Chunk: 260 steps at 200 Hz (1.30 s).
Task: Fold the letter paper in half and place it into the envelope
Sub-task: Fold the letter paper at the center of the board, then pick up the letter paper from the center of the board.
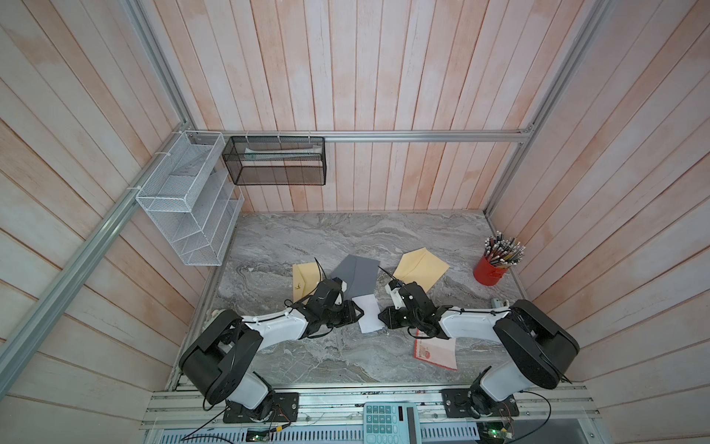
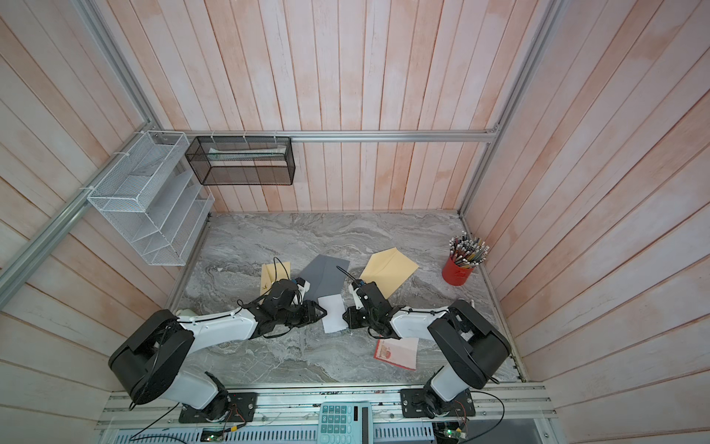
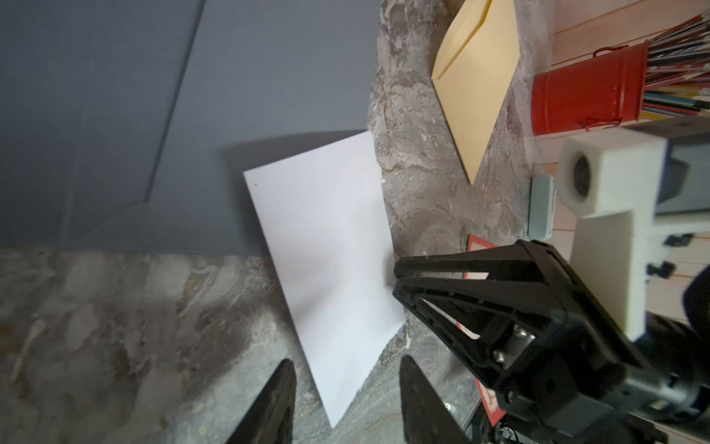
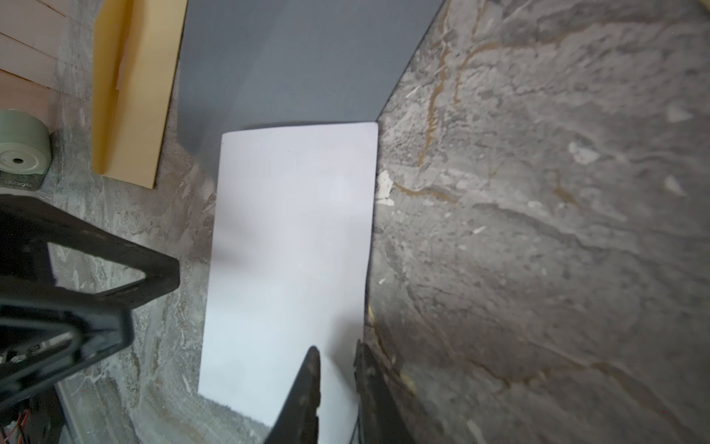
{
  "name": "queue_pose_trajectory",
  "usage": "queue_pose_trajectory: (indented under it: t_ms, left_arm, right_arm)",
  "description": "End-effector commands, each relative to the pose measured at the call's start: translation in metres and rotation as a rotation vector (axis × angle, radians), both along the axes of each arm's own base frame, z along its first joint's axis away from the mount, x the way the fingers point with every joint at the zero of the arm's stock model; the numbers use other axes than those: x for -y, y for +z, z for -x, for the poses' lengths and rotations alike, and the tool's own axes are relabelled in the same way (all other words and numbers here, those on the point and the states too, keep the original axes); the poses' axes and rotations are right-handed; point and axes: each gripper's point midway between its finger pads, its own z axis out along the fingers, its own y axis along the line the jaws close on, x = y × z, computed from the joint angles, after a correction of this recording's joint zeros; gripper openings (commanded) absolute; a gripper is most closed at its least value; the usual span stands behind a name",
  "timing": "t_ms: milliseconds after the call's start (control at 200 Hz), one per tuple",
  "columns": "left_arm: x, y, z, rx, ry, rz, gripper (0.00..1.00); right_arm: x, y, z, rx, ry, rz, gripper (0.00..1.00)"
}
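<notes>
Pale pink plank walls close in a grey marbled bench (image 1: 307,238), with a white wire rack (image 1: 184,200) and a black mesh basket (image 1: 274,161) hung on the far left rails. The letter paper (image 1: 369,313) lies near the middle of the bench as a narrow white rectangle, between the two arms in both top views (image 2: 333,313). Its far end overlaps the near edge of the grey envelope (image 1: 357,275), which lies flat with its flap seam showing in the left wrist view (image 3: 115,115).

The left gripper (image 3: 347,361) sits low at the paper's left side, its jaws spread apart with a corner of the sheet between them and neither finger clearly touching it. The right gripper (image 4: 336,348) reaches in from the right. Its jaws are drawn close together and sit at the right edge of the paper, and its tip meets that edge in the left wrist view (image 3: 395,276).

One yellow envelope (image 1: 420,269) lies to the far right of the grey one and another (image 1: 303,280) to its left, partly under the left arm. A red cup of pencils (image 1: 491,271) stands by the right wall. A red-and-white card (image 1: 438,351) lies under the right arm, and a calculator (image 1: 386,423) rests on the near rail
</notes>
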Motion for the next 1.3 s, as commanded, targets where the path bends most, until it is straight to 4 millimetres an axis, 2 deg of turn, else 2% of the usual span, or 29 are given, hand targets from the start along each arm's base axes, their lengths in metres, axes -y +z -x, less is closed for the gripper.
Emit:
queue_pose_trajectory:
  t_ms: [0,345,475,715,845,955,1055,1170,1295]
  left_arm:
    - [-0.007,-0.014,0.002,-0.017,0.007,-0.031,0.46]
    - [0.008,-0.022,-0.003,-0.035,-0.008,0.025,0.45]
    - [0.012,-0.018,-0.004,-0.028,-0.01,0.063,0.45]
    - [0.014,-0.004,-0.007,0.021,-0.017,0.11,0.34]
    - [0.018,0.004,-0.006,0.045,-0.04,0.145,0.22]
    - [0.019,0.012,-0.008,0.078,-0.055,0.161,0.12]
    - [0.017,0.021,-0.008,0.112,-0.067,0.183,0.0]
    - [0.011,0.036,-0.011,0.152,-0.077,0.243,0.0]
    - [0.009,0.055,-0.008,0.211,-0.138,0.316,0.0]
  right_arm:
    - [0.008,-0.015,0.008,-0.044,-0.01,0.028,0.2]
    - [0.007,-0.02,0.011,-0.064,-0.006,0.017,0.19]
    - [0.006,-0.02,0.011,-0.067,-0.004,0.011,0.19]
    - [0.002,-0.018,0.011,-0.071,0.003,-0.009,0.2]
    - [-0.001,-0.013,0.011,-0.069,0.007,-0.028,0.21]
    - [-0.004,-0.001,0.008,-0.052,0.006,-0.057,0.26]
    - [-0.002,0.02,0.002,-0.03,-0.009,-0.114,0.37]
    - [0.008,0.051,-0.008,0.031,-0.027,-0.179,0.5]
    - [0.022,0.086,-0.017,0.114,-0.051,-0.247,0.57]
